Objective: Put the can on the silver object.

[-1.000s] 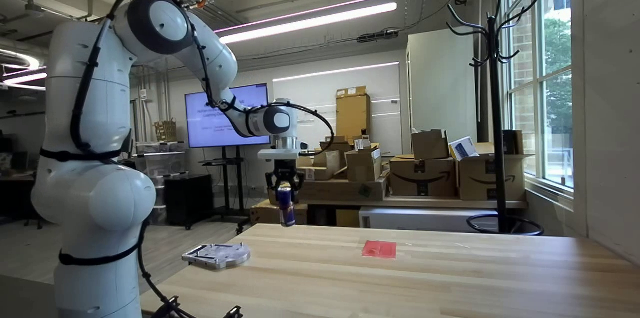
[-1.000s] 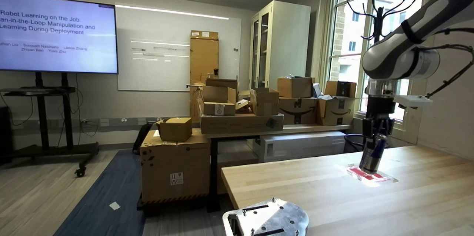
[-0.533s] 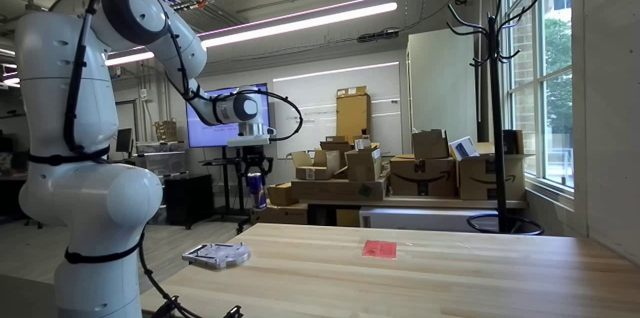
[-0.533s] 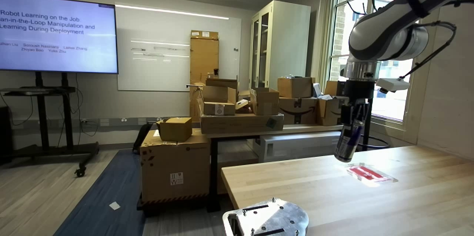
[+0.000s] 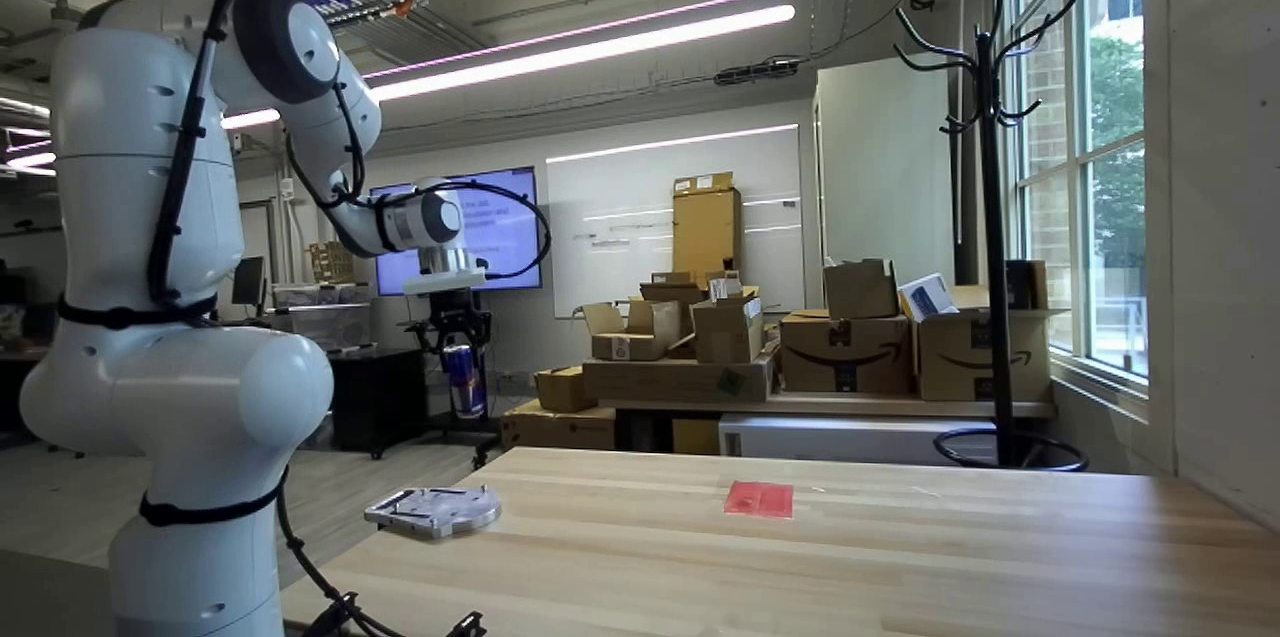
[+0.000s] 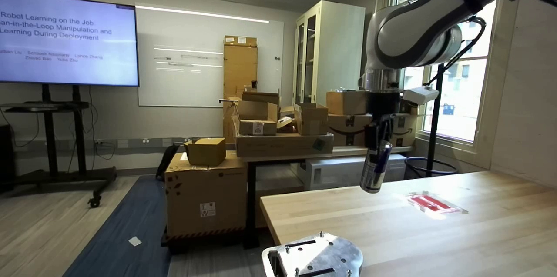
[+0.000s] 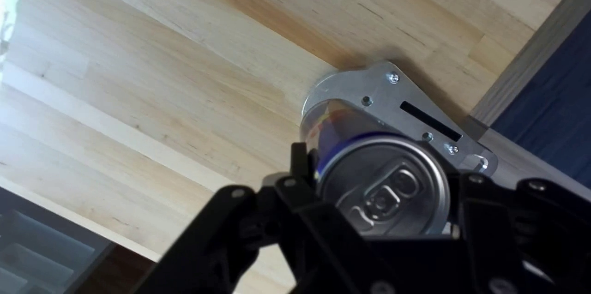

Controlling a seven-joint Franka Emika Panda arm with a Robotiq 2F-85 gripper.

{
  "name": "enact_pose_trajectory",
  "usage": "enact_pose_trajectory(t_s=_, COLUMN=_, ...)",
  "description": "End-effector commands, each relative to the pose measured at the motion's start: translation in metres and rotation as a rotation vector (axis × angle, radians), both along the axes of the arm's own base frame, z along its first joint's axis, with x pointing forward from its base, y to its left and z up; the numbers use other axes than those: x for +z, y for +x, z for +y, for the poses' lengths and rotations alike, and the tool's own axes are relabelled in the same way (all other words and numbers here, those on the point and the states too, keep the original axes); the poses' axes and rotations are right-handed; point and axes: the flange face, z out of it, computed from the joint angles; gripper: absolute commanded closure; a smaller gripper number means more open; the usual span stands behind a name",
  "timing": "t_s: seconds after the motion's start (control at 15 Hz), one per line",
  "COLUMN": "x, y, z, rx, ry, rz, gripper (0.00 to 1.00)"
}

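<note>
The can (image 5: 464, 382), dark blue with a silver lid, hangs in the air in my gripper (image 5: 460, 349). It leans slightly in an exterior view (image 6: 375, 170). The gripper (image 6: 380, 143) is shut on the can's upper part. In the wrist view the fingers (image 7: 301, 160) stand on both sides of the can's lid (image 7: 383, 192). The silver object (image 5: 435, 511) lies flat near the table's edge, below the can and apart from it. It also shows in an exterior view (image 6: 320, 253). In the wrist view the can hides part of the silver object (image 7: 385, 91).
The wooden table (image 5: 850, 567) has a flat red-pink item (image 5: 758, 499) on it, to the right of the silver object. Cardboard boxes (image 5: 845, 347) stand on a bench behind. A black coat rack (image 5: 990, 247) stands beyond the table.
The gripper has carried the can up and leftward in both exterior views, away from the red-pink item and toward the silver object. The silver object has not moved.
</note>
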Motion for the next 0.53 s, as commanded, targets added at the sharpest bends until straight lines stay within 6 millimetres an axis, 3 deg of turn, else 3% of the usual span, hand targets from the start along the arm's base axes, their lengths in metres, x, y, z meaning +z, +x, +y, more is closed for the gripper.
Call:
enact_pose_trajectory(t_s=0.0, x=-0.004, y=0.026, z=0.027, rx=0.028, ry=-0.045, rz=0.011, gripper=0.67)
enact_pose_trajectory(t_s=0.47, x=-0.060, y=0.067, z=0.044, rx=0.066, ry=-0.050, rz=0.076, gripper=0.67)
